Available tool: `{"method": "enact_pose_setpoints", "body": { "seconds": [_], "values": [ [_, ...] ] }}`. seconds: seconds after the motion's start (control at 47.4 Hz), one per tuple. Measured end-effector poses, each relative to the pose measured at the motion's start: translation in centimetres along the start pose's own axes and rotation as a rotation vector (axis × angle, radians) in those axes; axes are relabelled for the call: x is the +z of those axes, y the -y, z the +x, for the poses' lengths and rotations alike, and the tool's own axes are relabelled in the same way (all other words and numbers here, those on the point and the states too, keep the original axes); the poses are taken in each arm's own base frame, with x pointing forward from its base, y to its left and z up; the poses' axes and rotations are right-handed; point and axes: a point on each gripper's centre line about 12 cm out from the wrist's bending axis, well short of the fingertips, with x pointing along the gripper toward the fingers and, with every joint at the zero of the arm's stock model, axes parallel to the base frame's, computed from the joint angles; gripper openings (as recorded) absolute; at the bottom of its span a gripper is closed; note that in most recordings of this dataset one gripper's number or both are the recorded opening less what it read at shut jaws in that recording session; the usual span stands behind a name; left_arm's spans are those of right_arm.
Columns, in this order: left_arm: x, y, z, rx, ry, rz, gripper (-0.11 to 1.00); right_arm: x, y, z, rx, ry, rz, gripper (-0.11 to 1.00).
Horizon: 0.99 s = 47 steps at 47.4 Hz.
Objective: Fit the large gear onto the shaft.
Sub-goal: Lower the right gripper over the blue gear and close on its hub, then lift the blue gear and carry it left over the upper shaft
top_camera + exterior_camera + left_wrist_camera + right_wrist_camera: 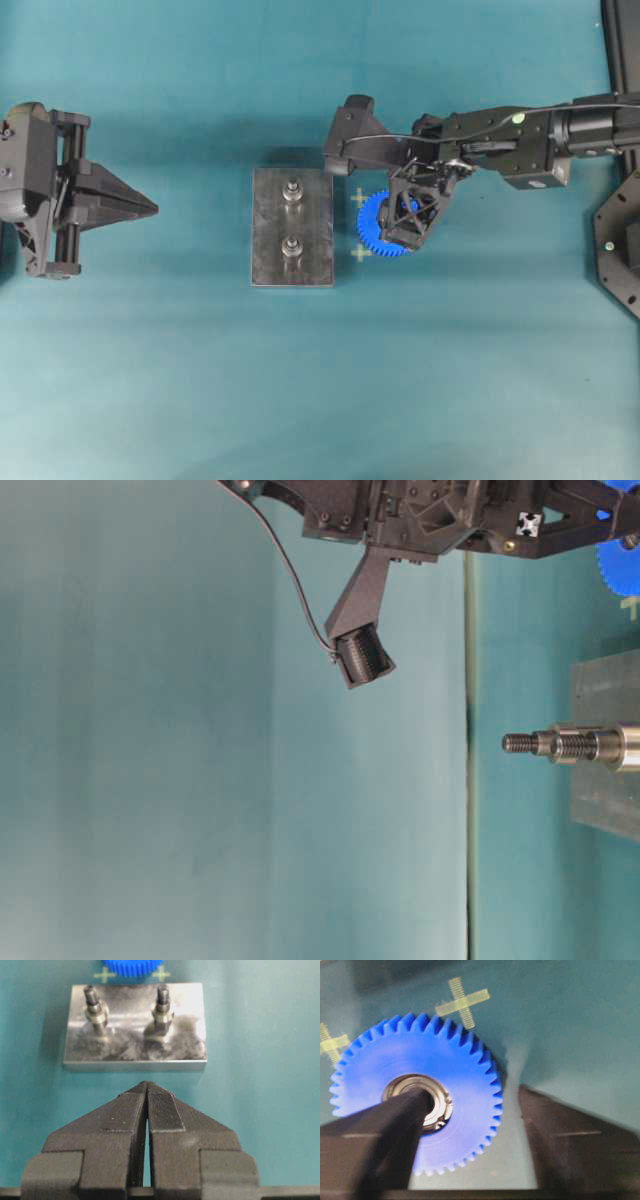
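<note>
The large gear (445,1060), bright blue with a silver bearing, lies flat on the teal mat right of the grey plate (268,230). My right gripper (475,1095) is over it, open. One finger (395,1125) reaches into the bearing hole; the other finger (560,1135) stands outside the toothed rim with a strip of mat between them. Two upright steel pegs (293,190) (292,247) rise from the plate; either could be the shaft. My left gripper (147,1085) is shut and empty, pointing at the plate from the left (152,208).
Two yellow cross marks (359,197) (361,253) sit on the mat between plate and gear. A black frame (620,250) stands at the right edge. The right arm's wrist camera (362,658) hangs above the mat in the table-level view.
</note>
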Motion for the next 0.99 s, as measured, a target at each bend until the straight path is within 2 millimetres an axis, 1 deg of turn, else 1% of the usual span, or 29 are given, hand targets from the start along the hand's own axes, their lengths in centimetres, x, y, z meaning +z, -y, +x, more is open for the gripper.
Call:
{"method": "enact_pose_setpoints", "body": {
  "seconds": [0.021,0.359,0.465,0.633,0.992],
  "values": [
    [0.0,0.0,0.0,0.000,0.000,0.000,0.00,0.1,-0.1,-0.1,0.000,0.000,-0.002,0.49],
    [0.0,0.0,0.0,0.000,0.002,0.000,0.00,0.3,0.0,-0.4,-0.004,-0.032,0.001,0.49],
    [0.1,0.0,0.0,0.000,0.005,-0.003,0.00,0.8,0.3,-0.7,-0.008,-0.027,0.013,0.49],
    [0.1,0.0,0.0,0.000,0.006,-0.005,0.00,2.3,0.2,-2.0,-0.005,-0.002,0.018,0.49],
    [0.3,0.0,0.0,0.001,0.023,-0.006,0.00,7.0,0.0,-6.1,0.005,0.100,0.027,0.49]
  ]
}}
